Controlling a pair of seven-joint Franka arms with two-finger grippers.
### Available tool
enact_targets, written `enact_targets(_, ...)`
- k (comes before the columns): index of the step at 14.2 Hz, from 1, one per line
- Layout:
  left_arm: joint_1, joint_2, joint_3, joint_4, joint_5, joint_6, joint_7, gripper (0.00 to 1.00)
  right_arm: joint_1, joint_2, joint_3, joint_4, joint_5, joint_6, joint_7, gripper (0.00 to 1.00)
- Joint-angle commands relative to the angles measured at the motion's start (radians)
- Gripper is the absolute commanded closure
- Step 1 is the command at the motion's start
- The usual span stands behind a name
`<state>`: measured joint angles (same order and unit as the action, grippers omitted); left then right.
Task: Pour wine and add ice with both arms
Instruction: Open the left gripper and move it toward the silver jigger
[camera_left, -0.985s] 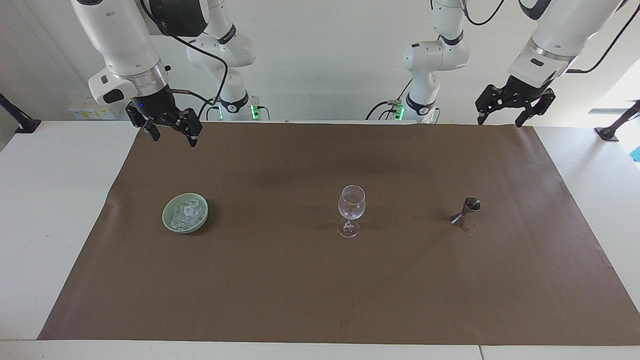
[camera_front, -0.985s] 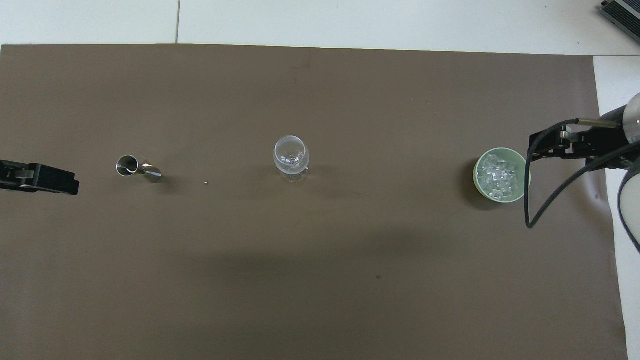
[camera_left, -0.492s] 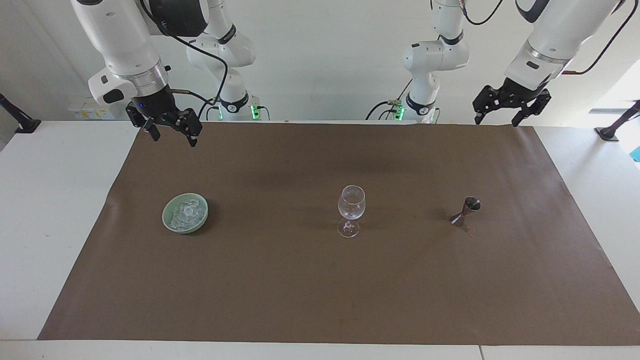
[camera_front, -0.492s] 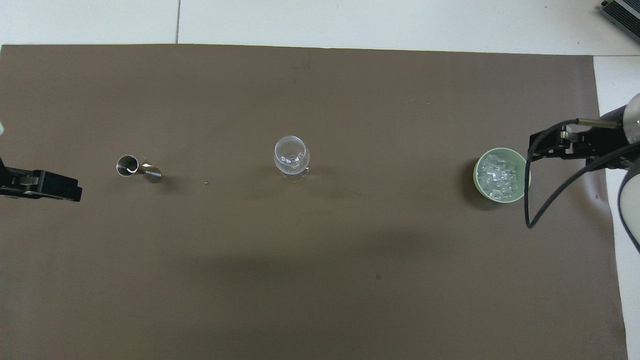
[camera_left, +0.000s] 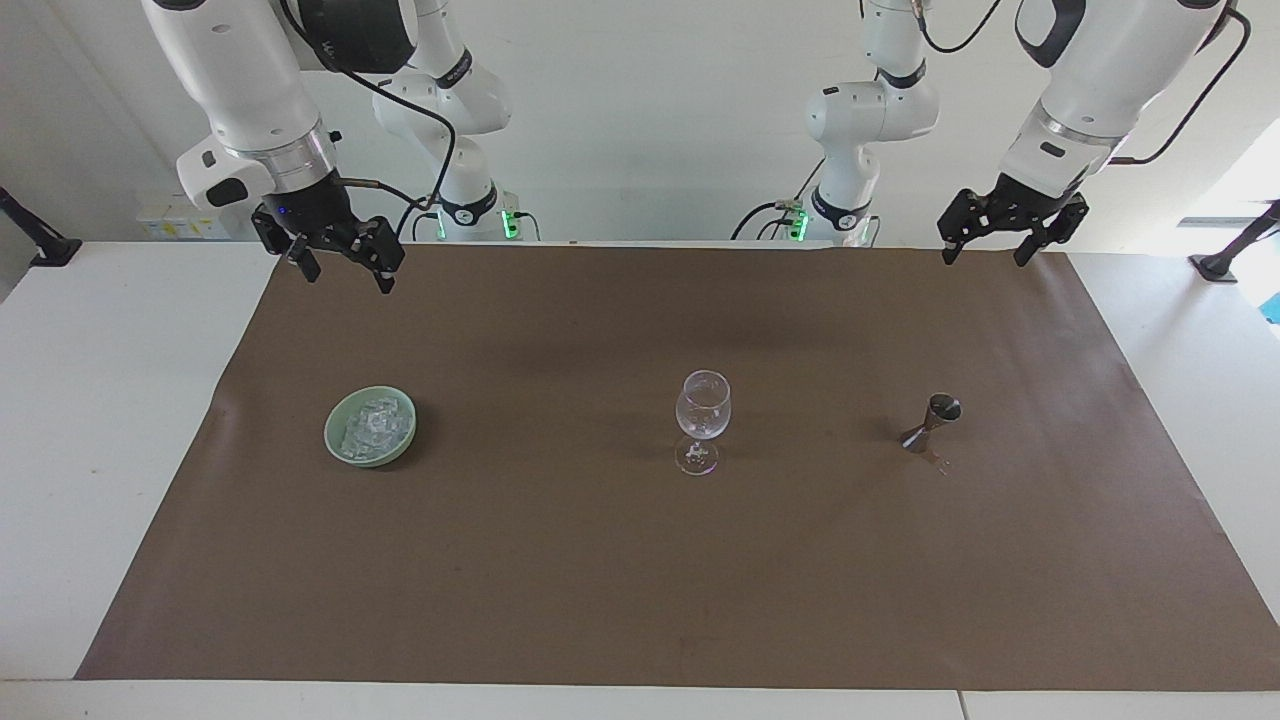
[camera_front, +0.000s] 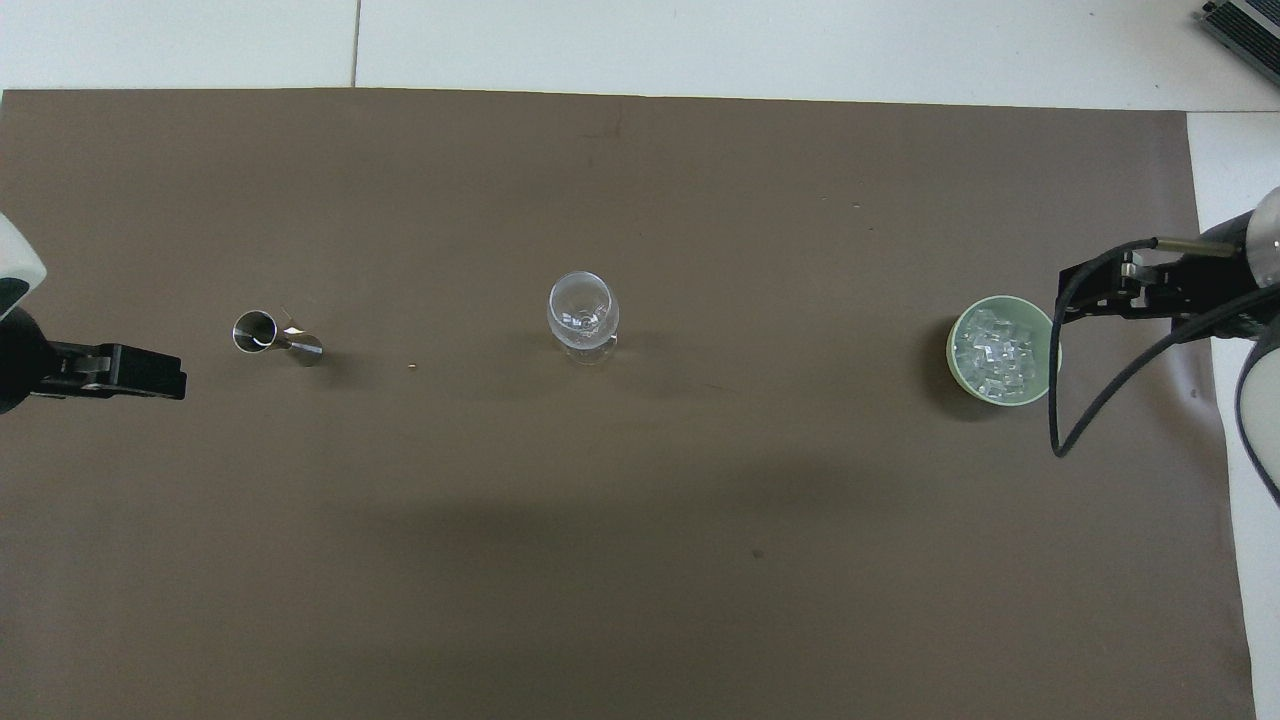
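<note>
A: Items on tabletop (camera_left: 120, 400)?
B: Ice (camera_left: 372, 424) in green bowl (camera_left: 345, 455), right arm's end; wine glass (camera_left: 702, 412) mid-mat; jigger (camera_left: 932, 424).
A: Pincers?
B: Left pincer (camera_left: 985, 248), right pincer (camera_left: 340, 268): spread, empty, raised.

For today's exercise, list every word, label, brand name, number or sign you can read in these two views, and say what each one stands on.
None can be read: the wine glass, the metal jigger, the green bowl of ice and the brown mat bear no lettering.

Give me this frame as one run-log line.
left gripper: open, raised, empty | right gripper: open, raised, empty | ice: in green bowl | wine glass: upright, empty | jigger: untouched
</note>
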<state>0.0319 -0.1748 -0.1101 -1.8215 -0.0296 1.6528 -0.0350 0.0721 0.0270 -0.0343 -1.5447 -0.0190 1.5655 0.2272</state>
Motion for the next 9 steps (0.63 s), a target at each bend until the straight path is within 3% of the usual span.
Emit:
enact_targets(1, -0.009, -0.058, 0.007, -0.114, -0.012, 0.076, -0.072, 0.0, -0.006, -0.018, 0.002, -0.022, 0.019, 0.004, -0.022, 0.0)
enact_targets(6, 0.01, -0.026, 0.01, -0.111, -0.098, 0.001, -0.245, 0.0, -0.006, -0.018, 0.002, -0.022, 0.017, 0.004, -0.022, 0.0)
enact_targets(9, 0.069, 0.023, 0.012, -0.125, -0.188, 0.001, -0.462, 0.0, -0.006, -0.018, 0.002, -0.022, 0.019, 0.004, -0.022, 0.0)
